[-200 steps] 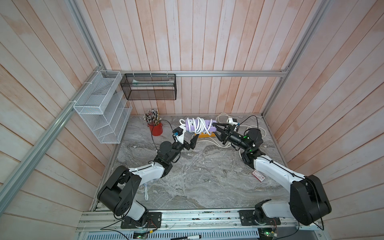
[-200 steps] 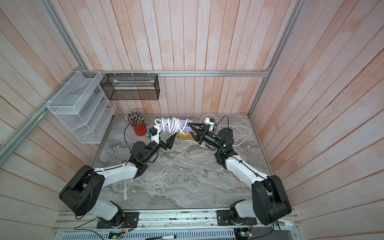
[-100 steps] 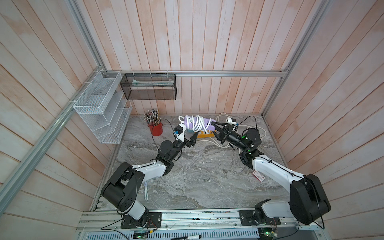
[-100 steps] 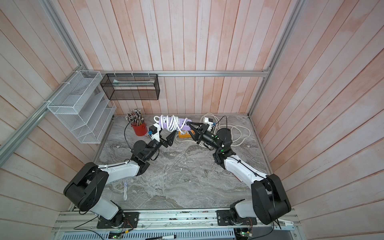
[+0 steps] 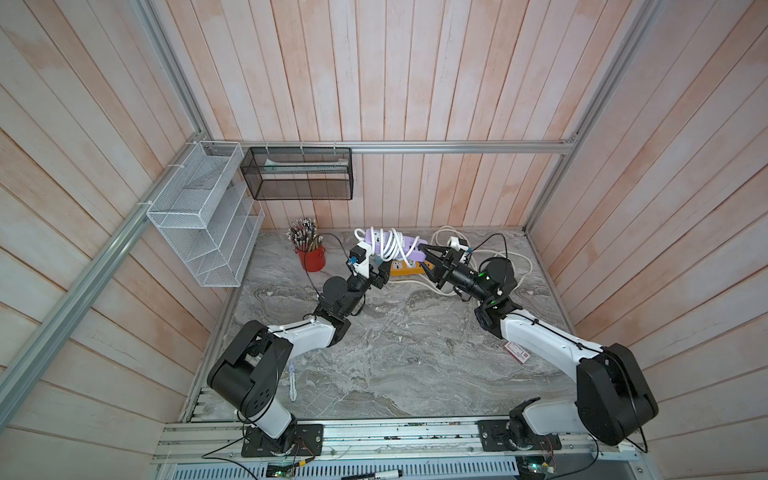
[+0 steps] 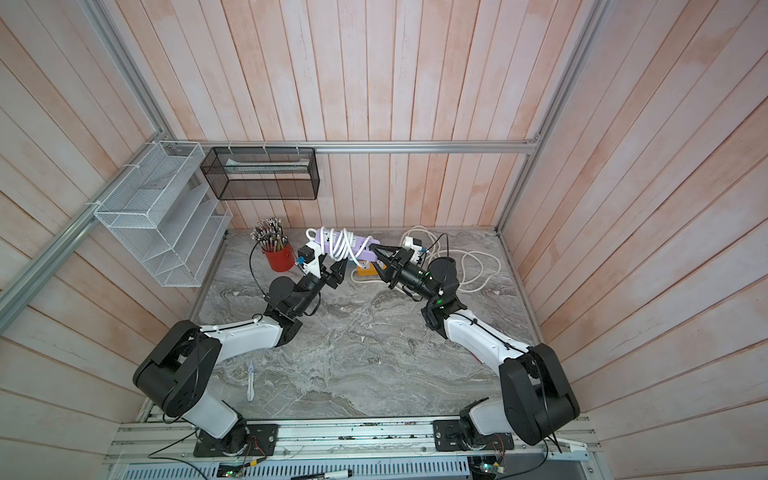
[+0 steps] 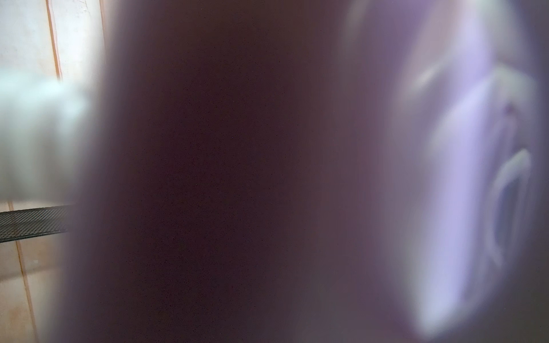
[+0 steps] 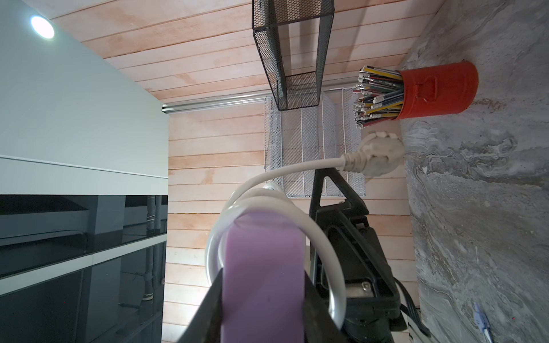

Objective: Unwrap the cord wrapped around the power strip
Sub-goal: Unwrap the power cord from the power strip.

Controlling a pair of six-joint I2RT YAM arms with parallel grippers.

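As the eye crosses a top view from the left, a red pencil cup (image 5: 311, 258) comes first on the worktop (image 5: 395, 353), then the left fingers (image 5: 381, 272), reaching up from below toward the middle of the frame. Whether they are spread or pinching I cannot tell: the left wrist view is a close blur of dark and lilac.

Just above them the purple power strip (image 5: 411, 244) hangs clear of the worktop, with its long axis running left to right in frame. The white cord (image 5: 388, 245) is coiled crosswise round its middle. In the right wrist view the plug (image 8: 380, 154) trails loose off the far end.

At the strip's right end the right fingers (image 8: 209, 297) are pressed on its two sides, holding it up.

The coils lie directly over the left fingers, so that arm is the nearer one. Loops probably have to be carried round the strip's free left end.
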